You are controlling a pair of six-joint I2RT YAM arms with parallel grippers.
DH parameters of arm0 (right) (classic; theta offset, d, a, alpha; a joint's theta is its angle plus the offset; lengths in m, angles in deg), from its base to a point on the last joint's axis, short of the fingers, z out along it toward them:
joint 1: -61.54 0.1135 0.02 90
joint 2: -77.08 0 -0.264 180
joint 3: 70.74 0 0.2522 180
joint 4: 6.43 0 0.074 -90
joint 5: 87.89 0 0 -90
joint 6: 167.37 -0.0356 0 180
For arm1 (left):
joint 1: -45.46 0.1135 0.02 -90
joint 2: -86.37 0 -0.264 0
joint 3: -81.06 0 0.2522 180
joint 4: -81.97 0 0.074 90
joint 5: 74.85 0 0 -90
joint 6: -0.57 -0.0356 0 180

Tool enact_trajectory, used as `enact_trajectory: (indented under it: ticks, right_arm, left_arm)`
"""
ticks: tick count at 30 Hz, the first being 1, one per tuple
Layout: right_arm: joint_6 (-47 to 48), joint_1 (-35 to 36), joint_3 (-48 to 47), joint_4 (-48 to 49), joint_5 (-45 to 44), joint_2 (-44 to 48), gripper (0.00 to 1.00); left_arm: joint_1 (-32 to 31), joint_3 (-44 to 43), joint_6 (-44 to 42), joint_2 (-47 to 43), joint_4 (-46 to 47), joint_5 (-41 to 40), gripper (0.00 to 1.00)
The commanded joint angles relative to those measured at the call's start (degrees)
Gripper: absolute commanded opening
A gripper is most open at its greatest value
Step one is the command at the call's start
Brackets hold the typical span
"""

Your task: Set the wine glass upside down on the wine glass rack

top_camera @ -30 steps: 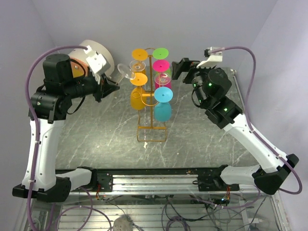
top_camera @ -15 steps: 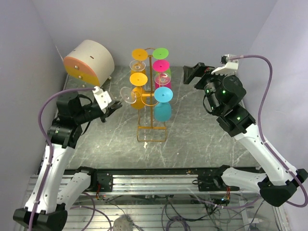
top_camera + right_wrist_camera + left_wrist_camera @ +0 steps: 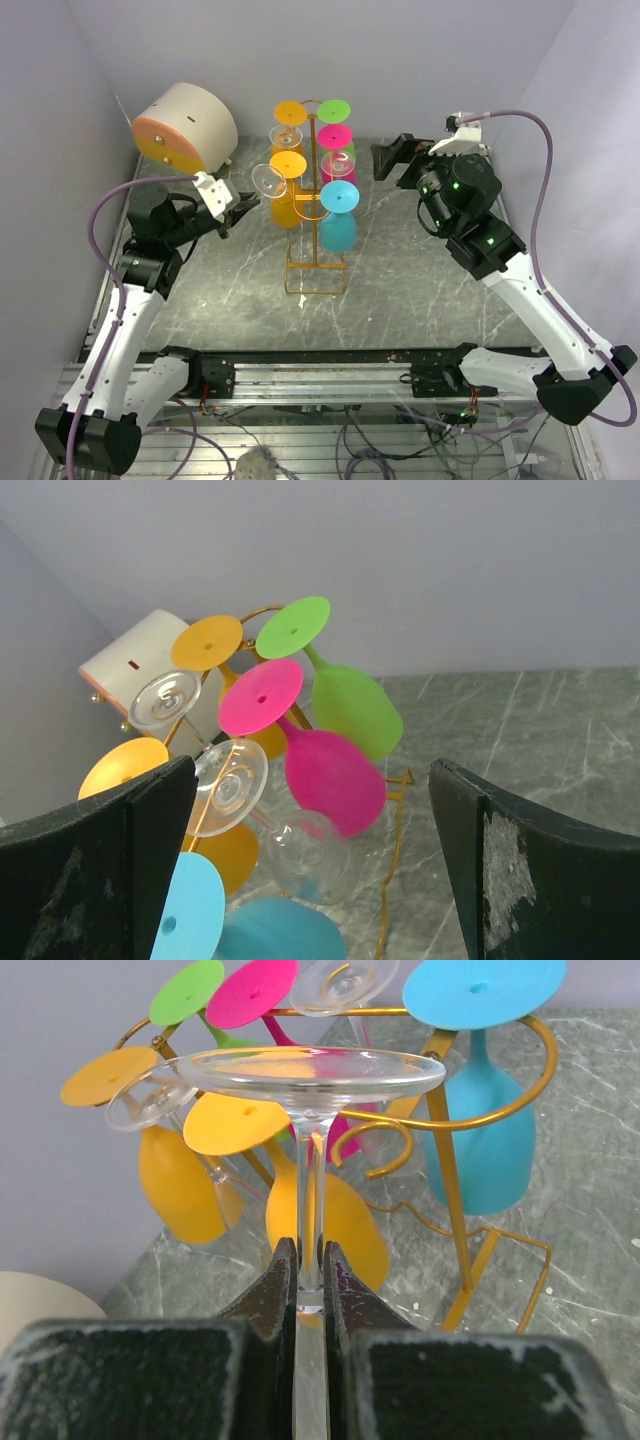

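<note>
My left gripper (image 3: 240,205) is shut on the stem of a clear wine glass (image 3: 268,180). The glass's round foot points away from the fingers, just left of the golden wire wine glass rack (image 3: 316,268). In the left wrist view the stem (image 3: 310,1210) runs between the closed fingers (image 3: 268,1295), the foot (image 3: 310,1070) is level with the rack's ring hooks (image 3: 372,1135), and the bowl is hidden. The rack holds orange, green, pink, blue and clear glasses hanging foot up. My right gripper (image 3: 390,158) is open and empty, right of the rack's top; it also shows in its wrist view (image 3: 312,780).
A beige drum with an orange face (image 3: 185,125) lies at the back left, beside the left arm. The grey marble table (image 3: 420,290) is walled by lilac panels behind and at both sides. A metal rail (image 3: 330,365) runs along the near edge.
The left arm has dropped from beside the drum and brought the clear glass forward and right, close to the rack's left side. The right arm has shifted slightly, gripper still open.
</note>
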Motion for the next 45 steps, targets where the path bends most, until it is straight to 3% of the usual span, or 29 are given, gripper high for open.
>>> enact_trajectory:
  ticks: [1,7,23,45]
  right_arm:
    - [-0.8,-0.5,-1.0,-0.3,1.3,0.5,1.0]
    - [-1.1,-0.7,-0.5,-0.4,1.4,1.2,1.0]
    - [-1.6,-1.2,1.1,-0.2,1.3,2.2,1.0]
    - [-2.1,-1.4,1.2,-0.6,1.4,2.3,1.0]
  left_arm:
    - [0.5,0.9,0.5,0.7,8.9,2.3,0.07]
    - [0.4,2.7,0.6,2.9,11.3,2.6,0.07]
    - [-0.6,-1.3,-8.2,7.3,0.8,6.4,0.07]
    - [-2.7,0.3,-7.5,9.3,4.3,9.5,0.07]
